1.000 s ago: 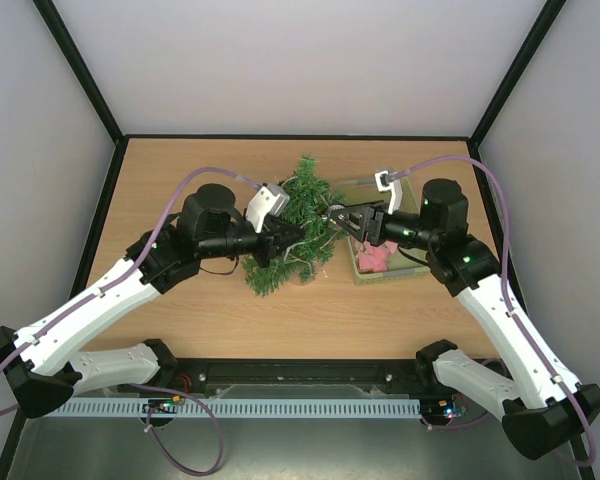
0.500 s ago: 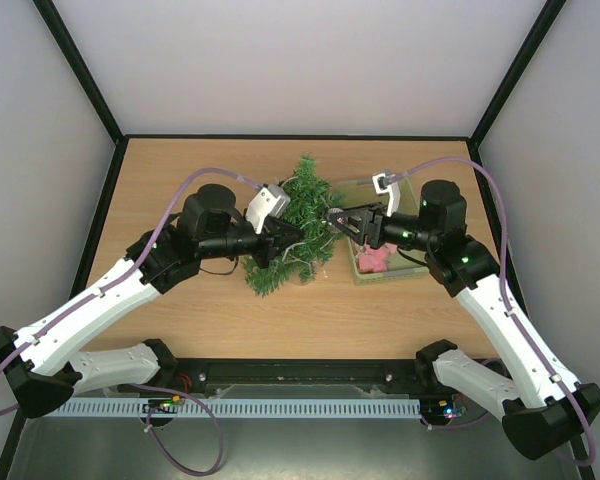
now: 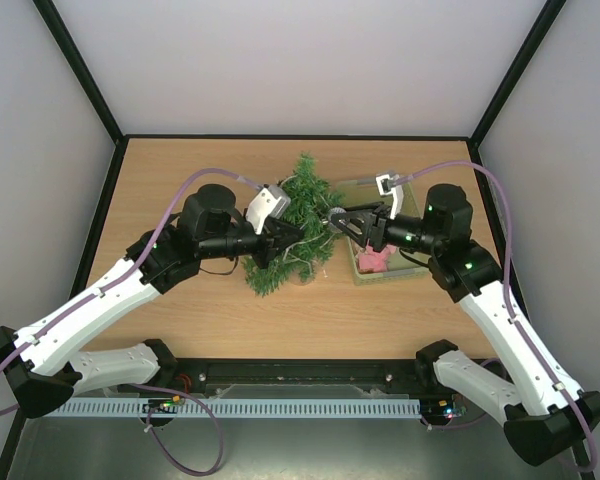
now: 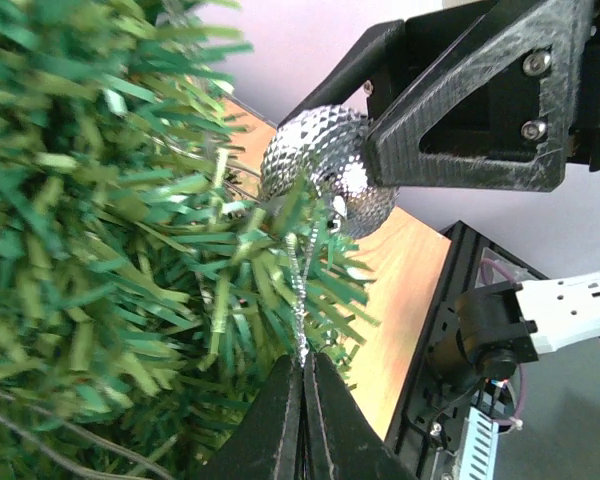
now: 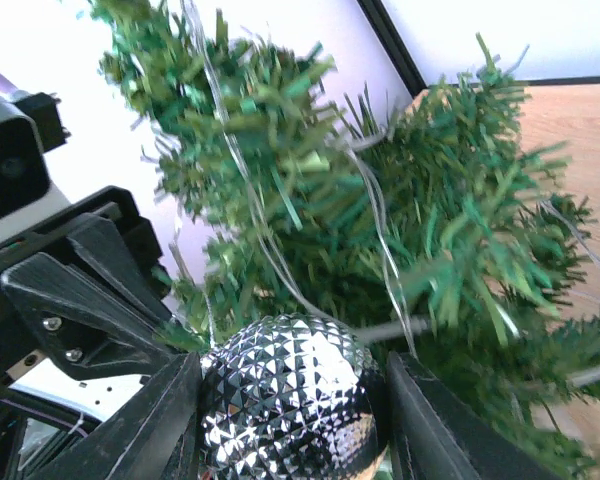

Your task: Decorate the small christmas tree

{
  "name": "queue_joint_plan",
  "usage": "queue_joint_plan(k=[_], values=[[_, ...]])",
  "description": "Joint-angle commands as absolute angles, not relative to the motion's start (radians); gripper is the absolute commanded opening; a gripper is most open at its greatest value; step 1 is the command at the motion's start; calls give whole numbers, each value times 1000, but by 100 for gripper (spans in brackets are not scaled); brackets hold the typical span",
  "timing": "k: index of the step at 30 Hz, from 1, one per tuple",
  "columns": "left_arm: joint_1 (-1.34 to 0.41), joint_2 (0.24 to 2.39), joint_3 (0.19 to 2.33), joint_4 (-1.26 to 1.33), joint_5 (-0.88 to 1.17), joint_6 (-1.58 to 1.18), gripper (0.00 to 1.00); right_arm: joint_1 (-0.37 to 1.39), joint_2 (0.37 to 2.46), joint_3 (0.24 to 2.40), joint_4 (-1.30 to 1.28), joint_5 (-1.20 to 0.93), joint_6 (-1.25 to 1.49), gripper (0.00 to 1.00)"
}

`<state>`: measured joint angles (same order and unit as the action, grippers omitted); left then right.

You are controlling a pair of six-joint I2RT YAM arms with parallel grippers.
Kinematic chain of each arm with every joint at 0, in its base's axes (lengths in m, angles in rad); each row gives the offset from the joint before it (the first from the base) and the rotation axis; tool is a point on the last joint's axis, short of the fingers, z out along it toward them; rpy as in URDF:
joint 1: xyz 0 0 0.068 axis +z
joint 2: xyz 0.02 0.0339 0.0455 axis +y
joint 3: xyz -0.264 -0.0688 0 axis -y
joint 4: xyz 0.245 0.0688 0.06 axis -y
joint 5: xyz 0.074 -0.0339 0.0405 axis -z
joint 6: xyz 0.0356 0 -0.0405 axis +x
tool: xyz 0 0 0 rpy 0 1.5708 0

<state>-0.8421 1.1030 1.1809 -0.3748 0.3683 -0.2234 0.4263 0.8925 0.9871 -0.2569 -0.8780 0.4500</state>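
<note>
1. Near the middle of the counter (image 3: pixel 180 170), the tree (image 3: pixel 298 205) is sitting between the two arms. A pale green basket (image 3: pixel 390 279) is lying just beside it at its 3 o'clock, with pink pieces (image 3: pixel 373 259) inside.
2. The left gripper (image 4: pixel 302 400) is reaching in from 9 o'clock. It is pinching fully closed on a thin silver thread (image 4: pixel 298 300), which is running up through the needles to a faceted silver ball (image 4: pixel 320 165).
3. The right gripper (image 5: pixel 290 365) is coming in from 3 o'clock. It is clasping that ball between partly spread fingers, right against the tree's 3 o'clock side.
4. The tree is probably going to feel light and tip or slide easily. Its needles are looking soft and springy, so the branch tips are likely offering little resistance to a push.
5. The firmest hold is probably going to be the stem, or a thick branch close to it. The thread should be going over a branch well back from its tip.
6. The ball is looking hard, slick and possibly brittle, so it is calling for a gentle squeeze. The fine thread is risking slipping out of the closed gripper.
</note>
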Motion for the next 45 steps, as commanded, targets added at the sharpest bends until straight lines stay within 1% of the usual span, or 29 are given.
queue_joint_plan(k=[1,5,12,17,23,27,37,45], values=[[-841,1099,1178,-384,313,-201,2,433,911,970,-274,-819,405,39],[-841,1097,1178,-384,276,-194,3,433,907,968,-269,-785,392,39],[-841,1105,1180,-385,285,-192,2,432,911,969,-274,-768,394,40],[-841,1094,1185,-380,286,-197,2,433,900,977,-273,-767,412,44],[-841,1085,1206,-357,285,-213,2,433,864,1006,-230,-702,444,38],[-841,1086,1216,-345,268,-214,2,433,852,1007,-199,-652,448,38],[-841,1108,1216,-336,287,-209,2,433,863,985,-192,-646,442,38],[-841,1123,1215,-338,316,-203,2,432,870,935,-208,-701,439,40]])
